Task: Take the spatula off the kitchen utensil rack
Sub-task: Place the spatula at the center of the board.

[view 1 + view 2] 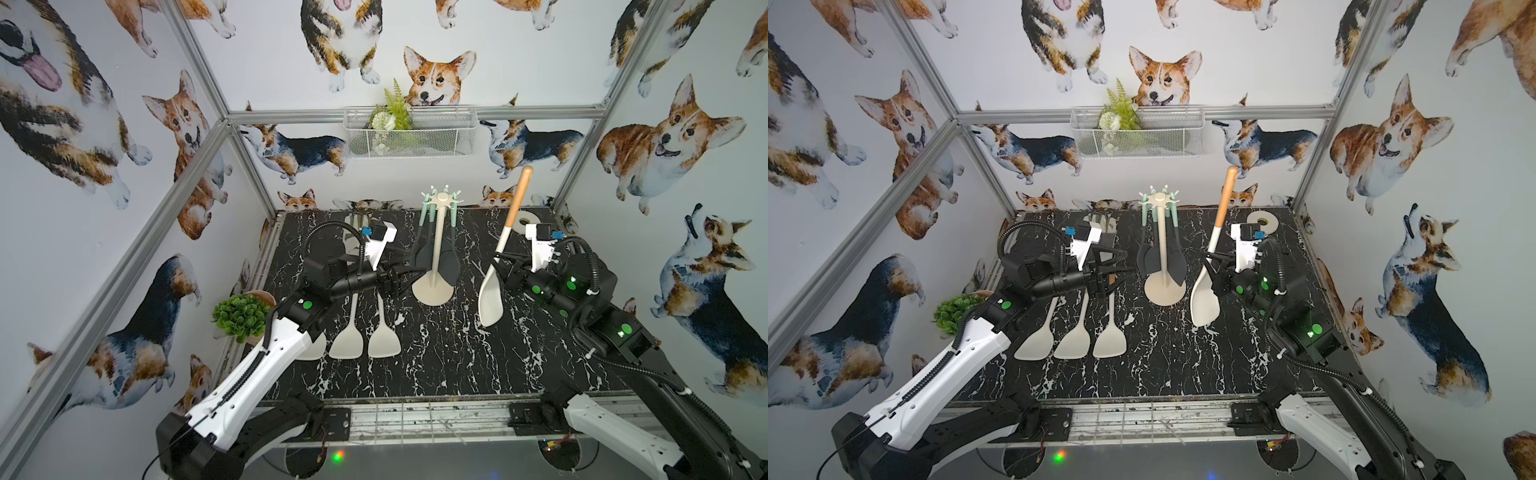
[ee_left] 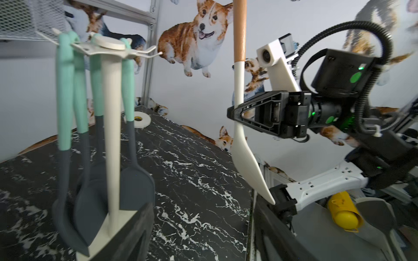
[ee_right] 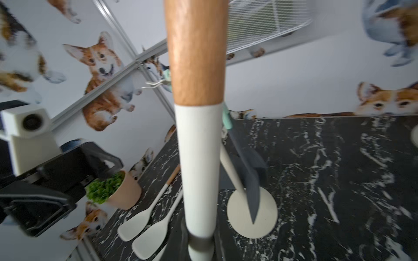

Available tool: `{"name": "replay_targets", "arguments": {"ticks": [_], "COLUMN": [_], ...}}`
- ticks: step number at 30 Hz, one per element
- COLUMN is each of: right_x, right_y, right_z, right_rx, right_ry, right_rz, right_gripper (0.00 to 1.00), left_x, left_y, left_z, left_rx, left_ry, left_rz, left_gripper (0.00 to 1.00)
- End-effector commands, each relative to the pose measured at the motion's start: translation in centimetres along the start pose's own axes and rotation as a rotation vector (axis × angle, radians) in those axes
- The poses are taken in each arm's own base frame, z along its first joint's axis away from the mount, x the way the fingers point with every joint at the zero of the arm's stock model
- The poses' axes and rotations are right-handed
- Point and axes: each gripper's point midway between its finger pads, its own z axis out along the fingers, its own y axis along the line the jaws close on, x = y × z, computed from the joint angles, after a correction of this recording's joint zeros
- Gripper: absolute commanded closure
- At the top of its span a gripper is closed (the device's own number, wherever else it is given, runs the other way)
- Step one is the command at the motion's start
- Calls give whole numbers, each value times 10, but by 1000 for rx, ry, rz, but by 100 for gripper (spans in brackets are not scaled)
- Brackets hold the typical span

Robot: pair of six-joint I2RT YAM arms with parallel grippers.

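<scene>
My right claw [image 2: 235, 111] is clamped on the spatula [image 1: 507, 227] at the thin neck just above its cream blade, and the whole long wooden handle stands up over the grip. That is my first worry. Pinched so low, it is top-heavy and may swivel between the jaws if I turn quickly, or slip out altogether. The blade tip hangs low over the tabletop [image 1: 457, 361], so a careless descent could jam it down and lever it loose.

My left claw [image 1: 401, 272] is spread wide with nothing in it, close to the dark, teal-handled utensils [image 2: 65, 101] that hang on the kitchen utensil rack [image 1: 436, 249]. A nudge there could knock them off or tip the slim stand.

The spatula itself is clear of the rack. It is upright in my right claw, beside the stand on my right and apart from it, and its handle end rises higher than the hook crown. Swinging it inward might snag those hooks.
</scene>
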Motion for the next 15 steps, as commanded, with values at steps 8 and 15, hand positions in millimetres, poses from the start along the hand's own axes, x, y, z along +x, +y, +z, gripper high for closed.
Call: {"name": "replay_targets", "arguments": {"ticks": [8,15], "right_x": [103,172], "right_y": [-95,-100], "right_z": [48,90], "right_rx": [376,322], "right_ry": [425,622], "right_rz": [143,271], "right_gripper": [100,100], "left_x": [38,54], "left_y": [47,53], "left_z": [-13,-20], "left_rx": [-268,-309], "left_ry": [102,128], "left_rz": [12,8], "left_gripper": [27,27]}}
